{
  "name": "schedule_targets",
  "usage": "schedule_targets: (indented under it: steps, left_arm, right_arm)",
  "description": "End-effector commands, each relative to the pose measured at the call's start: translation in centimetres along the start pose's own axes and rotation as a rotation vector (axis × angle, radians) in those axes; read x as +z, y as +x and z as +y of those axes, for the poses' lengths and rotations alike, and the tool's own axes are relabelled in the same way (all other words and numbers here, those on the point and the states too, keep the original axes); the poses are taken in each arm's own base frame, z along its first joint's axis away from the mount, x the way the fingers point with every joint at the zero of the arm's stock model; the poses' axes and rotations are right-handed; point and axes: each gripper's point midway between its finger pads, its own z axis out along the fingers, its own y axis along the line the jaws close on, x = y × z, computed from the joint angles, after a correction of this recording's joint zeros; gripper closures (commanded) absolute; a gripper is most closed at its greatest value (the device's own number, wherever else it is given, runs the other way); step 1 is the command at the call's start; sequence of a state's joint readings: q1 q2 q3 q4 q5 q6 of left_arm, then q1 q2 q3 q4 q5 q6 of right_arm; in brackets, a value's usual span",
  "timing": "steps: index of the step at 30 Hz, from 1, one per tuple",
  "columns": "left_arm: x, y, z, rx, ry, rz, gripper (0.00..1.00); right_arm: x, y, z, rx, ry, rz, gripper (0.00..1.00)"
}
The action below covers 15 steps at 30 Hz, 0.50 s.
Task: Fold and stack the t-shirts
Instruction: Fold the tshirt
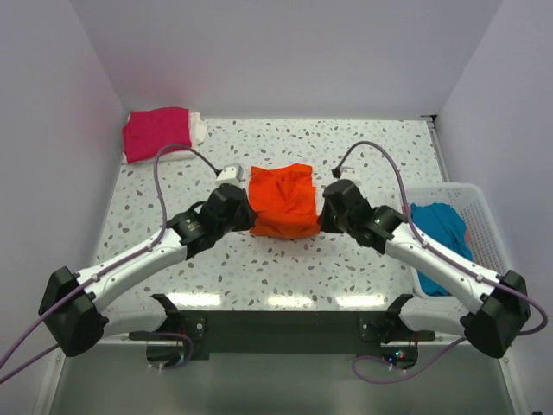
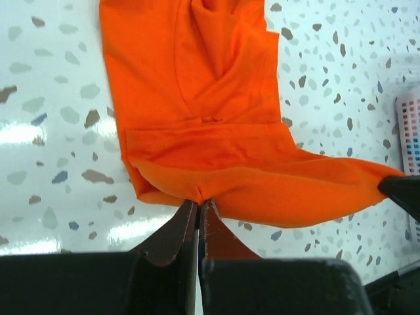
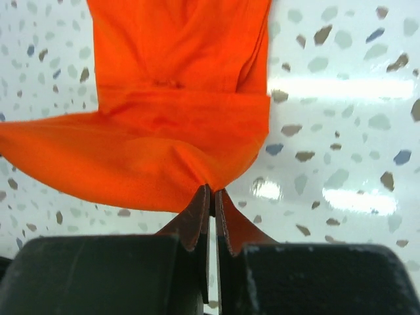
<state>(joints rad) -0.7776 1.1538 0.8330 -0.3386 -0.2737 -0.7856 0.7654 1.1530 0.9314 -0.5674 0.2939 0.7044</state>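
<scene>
An orange t-shirt (image 1: pixel 282 201) lies partly folded in the middle of the speckled table, its near edge lifted. My left gripper (image 1: pixel 249 211) is shut on its near left corner, the cloth pinched between the fingertips (image 2: pixel 199 203). My right gripper (image 1: pixel 324 212) is shut on the near right corner in the same way (image 3: pixel 212 190). The orange t-shirt (image 2: pixel 210 131) hangs taut between the two grips, and its folded upper part rests flat on the table (image 3: pixel 177 65). A folded magenta-pink t-shirt (image 1: pixel 155 131) sits on a white t-shirt (image 1: pixel 198 128) at the back left. A teal-blue t-shirt (image 1: pixel 441 242) lies in the basket.
A white slatted basket (image 1: pixel 482 216) stands at the right edge of the table, next to my right arm. White walls close the table at the back and both sides. Cables loop above both wrists.
</scene>
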Motion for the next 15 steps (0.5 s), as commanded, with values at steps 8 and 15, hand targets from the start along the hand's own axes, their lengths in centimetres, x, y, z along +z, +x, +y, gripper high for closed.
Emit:
schedule_targets:
  steps: [8,15]
  left_arm:
    - [5.0,-11.8,-1.8,-0.028,0.027,-0.171,1.00]
    - [11.5,-16.5,1.7,-0.118,-0.010,-0.224,1.00]
  right_arm:
    - [6.6,-12.6,1.5,0.003,-0.024,-0.069,1.00]
    - [14.1,-16.8,0.5,0.049,-0.039,-0.033,1.00]
